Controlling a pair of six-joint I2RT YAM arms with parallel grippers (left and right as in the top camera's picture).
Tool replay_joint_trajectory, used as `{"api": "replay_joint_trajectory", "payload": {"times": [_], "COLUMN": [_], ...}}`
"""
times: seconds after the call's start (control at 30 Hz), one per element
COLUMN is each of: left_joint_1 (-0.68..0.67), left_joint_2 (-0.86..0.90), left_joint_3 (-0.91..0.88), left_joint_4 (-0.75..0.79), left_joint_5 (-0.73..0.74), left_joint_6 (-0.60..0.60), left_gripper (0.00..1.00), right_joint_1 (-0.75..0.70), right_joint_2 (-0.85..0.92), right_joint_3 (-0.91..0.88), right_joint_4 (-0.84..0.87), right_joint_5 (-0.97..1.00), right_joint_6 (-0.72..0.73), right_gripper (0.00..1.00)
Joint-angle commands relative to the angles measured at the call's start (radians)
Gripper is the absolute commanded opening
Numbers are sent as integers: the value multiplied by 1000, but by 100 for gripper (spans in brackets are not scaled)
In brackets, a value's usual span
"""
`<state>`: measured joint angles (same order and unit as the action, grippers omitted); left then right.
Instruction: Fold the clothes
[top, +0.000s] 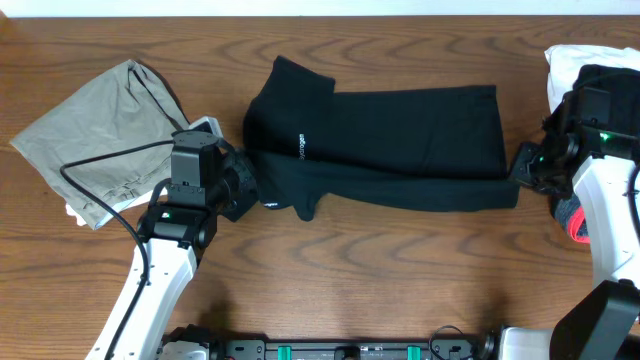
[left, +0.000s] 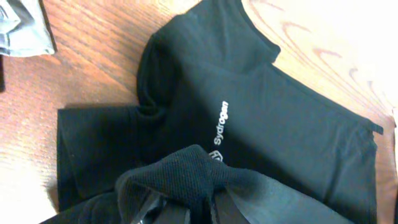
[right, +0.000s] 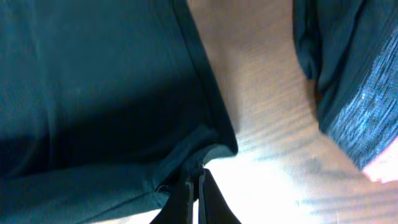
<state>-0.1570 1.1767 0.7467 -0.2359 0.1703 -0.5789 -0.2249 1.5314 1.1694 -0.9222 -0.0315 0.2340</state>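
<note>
Folding is sitting roughly midway, by my reckoning. The black garment (top: 400, 140) is lying doubled lengthwise on the desk (top: 350, 290), stretched between both sets of fingers, with no crosswise fold showing yet. The olive-grey garment (top: 95, 135) is waiting crumpled to the left of the left fingers (left: 163, 211). I'm holding the left arm raised, those fingers pinching a bunched black edge. The right fingers (right: 185, 198) are reaching almost straight down, pressed together on the hem corner.
</note>
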Motion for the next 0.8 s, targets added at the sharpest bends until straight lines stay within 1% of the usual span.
{"api": "replay_joint_trajectory", "payload": {"times": [0.0,0.37,0.77], "left_joint_1": [10,10,10], "left_joint_2": [32,158,306], "left_joint_3": [23,23,23], "left_joint_4": [17,153,285], "left_joint_5": [-56,-56,-56], "left_joint_6": [8,8,9], "left_gripper": [6,6,6], "right_joint_1": [-11,-11,-11], "right_joint_2": [0,29,199], "right_joint_3": [10,10,10], "right_joint_4": [29,118,245], "right_joint_5": [21,28,27], "right_joint_6": [23,32,35], "right_gripper": [1,1,1]}}
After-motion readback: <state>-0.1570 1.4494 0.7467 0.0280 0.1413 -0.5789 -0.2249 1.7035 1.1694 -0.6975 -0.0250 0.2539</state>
